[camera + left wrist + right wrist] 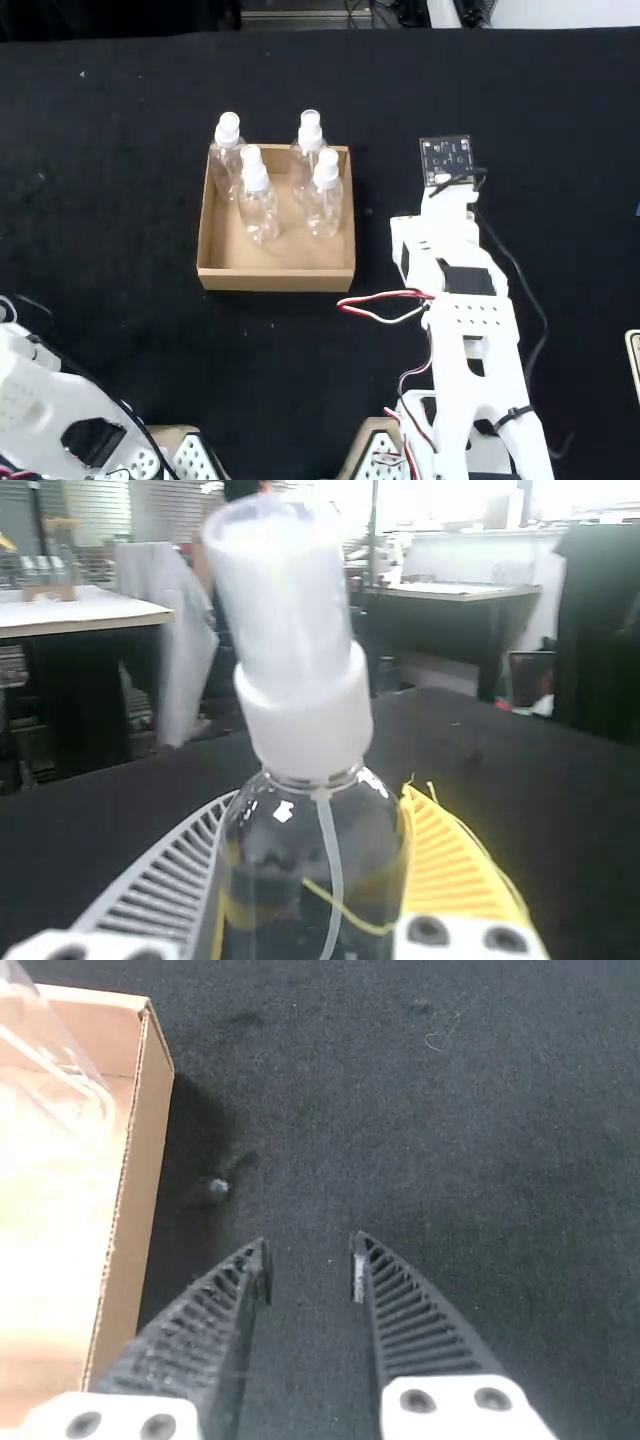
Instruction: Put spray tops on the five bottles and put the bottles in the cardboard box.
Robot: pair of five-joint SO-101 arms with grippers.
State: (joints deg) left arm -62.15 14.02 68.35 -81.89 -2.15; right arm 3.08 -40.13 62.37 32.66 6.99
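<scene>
While four bottles [258, 205] stand upright in the far half of the cardboard box [277, 272], each with a white spray top on its neck, the fifth bottle [310, 880] is outside the box, clenched in the left jaws; a grey ribbed finger [150, 890] and a yellow one [450, 870] press its clear body from either side; its own spray top [292, 640] sits on the neck, slightly tilted, with a thin tube hanging down inside. The left arm [50, 420] is at the near left corner of the black counter [120, 200], well apart from the box; the right arm [455, 290] lies stretched along the counter just right of the box; the right jaws are released, parted over bare counter beside the box's outer wall, grasping nothing.
</scene>
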